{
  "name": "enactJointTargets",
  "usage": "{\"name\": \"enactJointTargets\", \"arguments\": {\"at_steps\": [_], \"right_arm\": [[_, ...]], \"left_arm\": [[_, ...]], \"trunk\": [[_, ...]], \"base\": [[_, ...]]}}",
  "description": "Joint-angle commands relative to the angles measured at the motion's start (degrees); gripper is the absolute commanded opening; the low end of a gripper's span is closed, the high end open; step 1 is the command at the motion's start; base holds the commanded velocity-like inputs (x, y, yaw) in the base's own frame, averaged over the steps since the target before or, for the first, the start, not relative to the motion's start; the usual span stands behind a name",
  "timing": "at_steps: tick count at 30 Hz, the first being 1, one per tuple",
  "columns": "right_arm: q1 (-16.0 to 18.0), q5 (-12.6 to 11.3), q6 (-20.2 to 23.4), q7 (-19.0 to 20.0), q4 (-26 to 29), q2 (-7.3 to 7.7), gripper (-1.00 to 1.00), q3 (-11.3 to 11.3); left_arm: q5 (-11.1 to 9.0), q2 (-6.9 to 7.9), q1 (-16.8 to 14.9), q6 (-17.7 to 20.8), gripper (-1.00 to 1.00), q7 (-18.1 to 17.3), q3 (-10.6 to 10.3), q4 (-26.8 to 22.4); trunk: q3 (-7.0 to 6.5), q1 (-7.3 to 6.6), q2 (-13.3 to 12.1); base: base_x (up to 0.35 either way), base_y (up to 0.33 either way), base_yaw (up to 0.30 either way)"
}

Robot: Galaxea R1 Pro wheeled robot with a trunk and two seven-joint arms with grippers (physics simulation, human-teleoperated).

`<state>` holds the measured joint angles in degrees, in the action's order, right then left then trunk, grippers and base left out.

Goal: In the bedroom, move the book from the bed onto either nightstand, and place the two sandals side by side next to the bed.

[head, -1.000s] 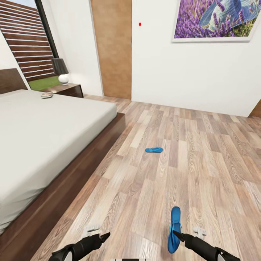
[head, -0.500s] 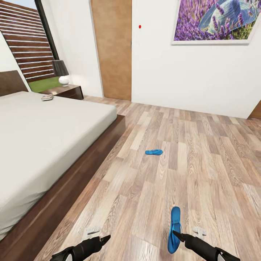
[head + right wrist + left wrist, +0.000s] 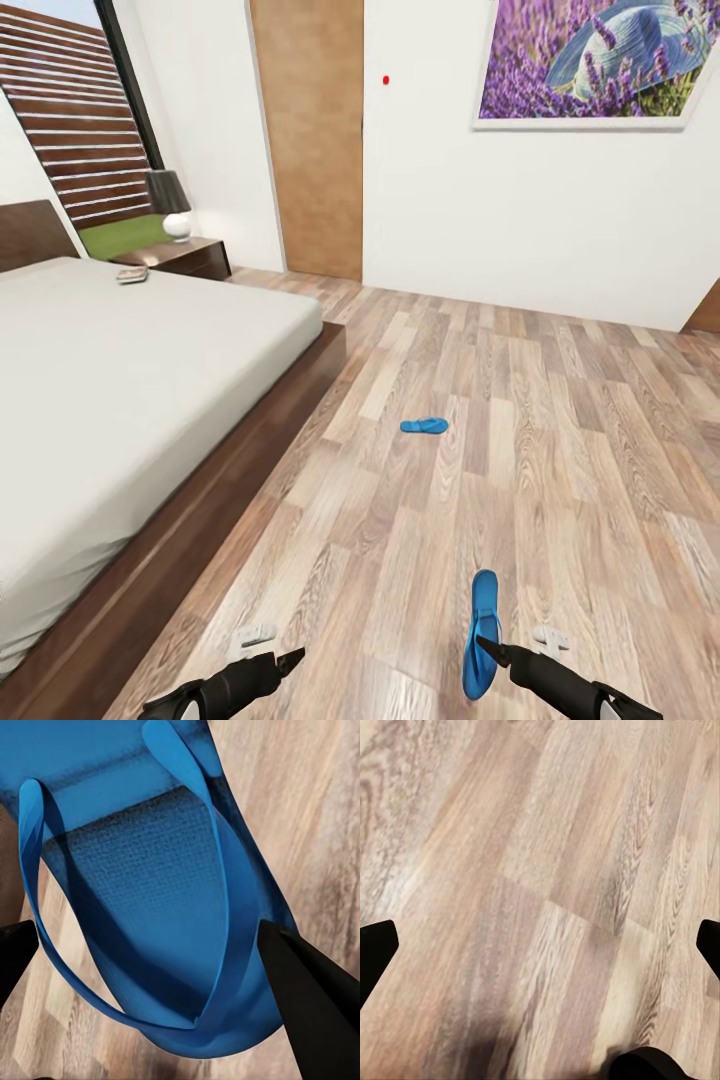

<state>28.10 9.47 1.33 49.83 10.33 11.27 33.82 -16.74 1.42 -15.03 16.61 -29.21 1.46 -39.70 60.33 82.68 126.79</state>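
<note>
1. Now, vs. a sec ago, the whole head view has shifted a little: the small dark paperback book (image 3: 131, 274) and the far bright blue flat sandal (image 3: 424, 425) sit slightly lower in frame. That reads as camera/base motion, not things moving.
2. The right gripper (image 3: 487, 647) holds the near bright blue flat sandal (image 3: 483, 630) same as before; its jaws pinch the sole, strap side facing the wrist cam (image 3: 150, 892).
3. The left gripper (image 3: 290, 656) hangs low over the floor, jaws spread, nothing between them.
4. Judgement: robot is carrying sandal no. 1 toward its mate; the pair isn't side by side yet, and the book is still on the bed.
5. Surface: brown wood-plank floor (image 3: 560, 440), smooth, bare around the far sandal.
6. Room: large low bed, dark brown frame, light grey mattress (image 3: 120, 380), at left; low dark brown nightstand (image 3: 185, 256) w/ a small lamp (image 3: 170, 203) beyond it; white wall, wooden door (image 3: 307, 130), lavender picture (image 3: 590, 60).
</note>
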Motion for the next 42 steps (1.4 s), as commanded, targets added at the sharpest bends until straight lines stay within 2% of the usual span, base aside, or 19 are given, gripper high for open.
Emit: {"name": "enactJointTargets", "arguments": {"at_steps": [1, 12, 17, 19, 21, 24, 29, 42], "right_arm": [[0.03, 0.55, 0.16, 0.27, 0.04, -0.02, -1.00, 0.46], [0.03, 0.57, 0.16, 0.27, 0.00, -0.02, -1.00, 0.43], [0.03, 0.58, 0.15, 0.27, 0.01, -0.02, -1.00, 0.45], [0.03, 0.57, 0.16, 0.27, -0.01, -0.02, -1.00, 0.46], [0.03, 0.57, 0.16, 0.27, -0.03, -0.02, -1.00, 0.44], [0.03, 0.57, 0.16, 0.28, -0.02, -0.02, -1.00, 0.46], [0.03, 0.57, 0.15, 0.27, -0.05, -0.02, -1.00, 0.46], [0.03, 0.55, 0.16, 0.41, 0.00, -0.02, -1.00, 0.46]], "left_arm": [[-0.49, -0.01, -0.01, 0.54, 1.00, -0.16, 0.12, -0.02], [-0.45, -0.04, -0.01, 0.34, 1.00, 0.19, 0.05, 0.09], [-0.39, -0.15, 0.00, -2.25, 1.00, 0.49, 0.02, 3.46], [-0.33, -1.21, 0.00, -6.21, 1.00, 2.90, 0.01, 5.46], [-0.15, -1.75, -0.01, -7.98, 1.00, 5.27, -0.03, 5.79], [-0.01, -2.14, 0.00, -9.28, 1.00, 7.81, -0.05, 5.94], [0.10, -2.67, 0.00, -9.73, 1.00, 8.71, 0.00, 6.02], [-0.21, -2.67, -0.03, -10.89, 1.00, 8.74, 0.12, 6.13]], "trunk": [[-0.14, -0.23, -0.40], [-2.11, -2.65, -4.81], [-3.01, -3.75, -6.81], [-3.37, -4.19, -7.62], [-3.73, -4.63, -8.42], [-4.27, -5.29, -9.62], [-5.17, -6.38, -11.63], [-5.20, -6.38, -11.63]], "base": [[0.000, 0.000, 0.000], [0.000, 0.000, 0.000], [0.000, 0.000, 0.000], [0.000, 0.000, 0.000], [0.000, 0.000, 0.000], [0.000, 0.000, 0.000], [0.000, 0.000, 0.000], [0.000, 0.000, 0.000]]}}
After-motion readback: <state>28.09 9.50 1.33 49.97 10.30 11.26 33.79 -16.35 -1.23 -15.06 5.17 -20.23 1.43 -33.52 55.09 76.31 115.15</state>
